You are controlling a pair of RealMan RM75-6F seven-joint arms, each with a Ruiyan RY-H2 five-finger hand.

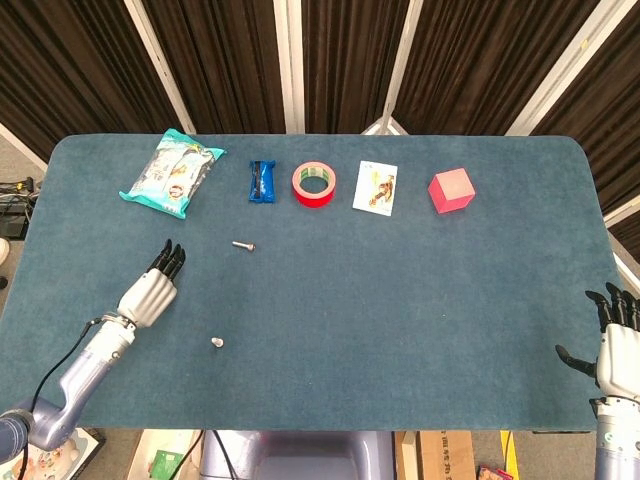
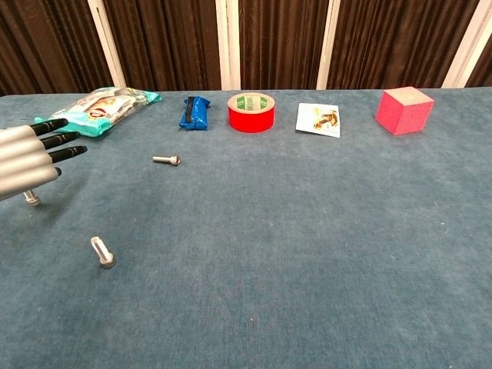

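At the near edge of the blue-carpeted table [image 1: 330,300], the robot's right hand [image 1: 612,340] sits at the far right corner, fingers spread and holding nothing, well apart from every object. A short bolt [image 2: 102,252] stands loose on the carpet near the front left, upright on its head. Just beyond it the left hand [image 1: 152,288] hovers palm-down, its dark-tipped fingers [image 2: 60,142] extended, slightly apart and empty; in the chest view a second small bolt [image 2: 31,197] shows just beneath the hand, though whether the two touch cannot be told. A third bolt [image 1: 242,245] lies a little farther in, just to the right of the fingertips, probably the nearest thing within reach.

The middle of the table gives broad room for either arm to sweep. Along the far edge a row stands in order, likely laid out for picking: a teal snack packet [image 1: 172,172] at left, then a blue wrapped bar [image 1: 261,181], a red tape roll [image 1: 314,184], a picture card [image 1: 375,188] and a pink cube [image 1: 451,190], each apart from its neighbour. Dark curtains [image 1: 330,60] close the background.
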